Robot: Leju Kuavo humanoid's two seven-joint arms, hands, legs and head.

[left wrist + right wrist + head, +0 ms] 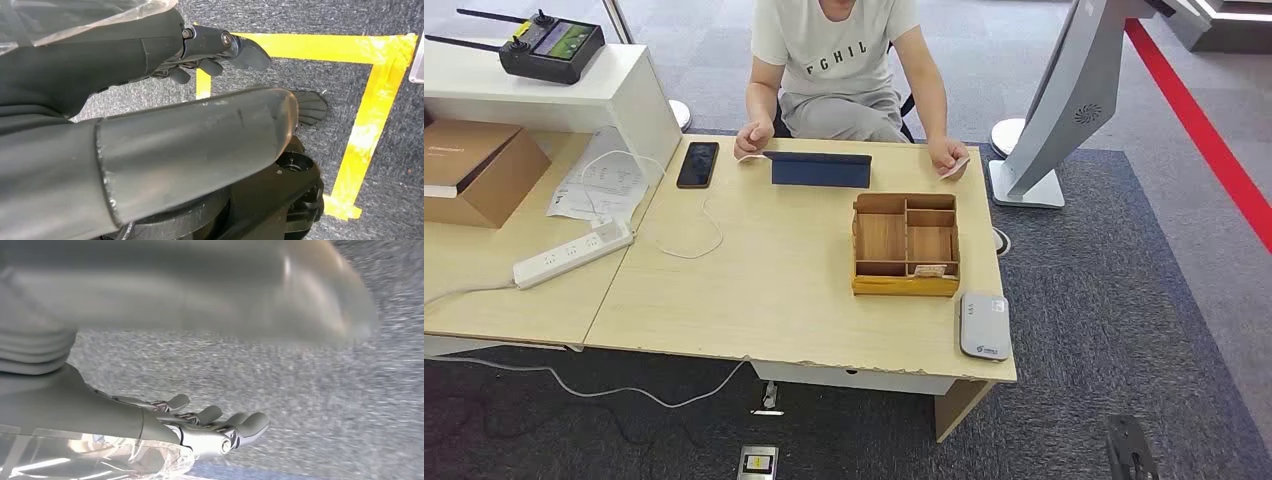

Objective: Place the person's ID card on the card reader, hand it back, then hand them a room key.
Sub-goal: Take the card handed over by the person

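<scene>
- The tabletop [764,300] lies in front of me with a person [839,60] seated at its far edge; both my arms hang at my sides, so I judge the step in hand is the first reach, taking the ID card from them.
- The card reader [984,325], a pale rounded unit, sits at the near right corner of the tabletop, just beside the wooden organiser tray [905,245]. I should plan a short carry from the person's side down to it and lay the card flat on its top.
- My right hand [200,427] hangs over grey carpet, fingers spread and lightly curled, holding nothing; it is the nearer one for both card and reader, so I would lead with it.
- My left hand [210,52] also hangs by the floor with nothing in it, fingers loosely apart.
- The ID card [954,168] looks to be the pale card in the person's hand at the far right edge; I should approach slowly and pinch its free end.
- Hard to make out: a second pale slip [752,157] in their other hand, so which one is the ID I cannot tell.
- A small card in the tray's near compartment [930,270] may be the room key; too small to confirm.
</scene>
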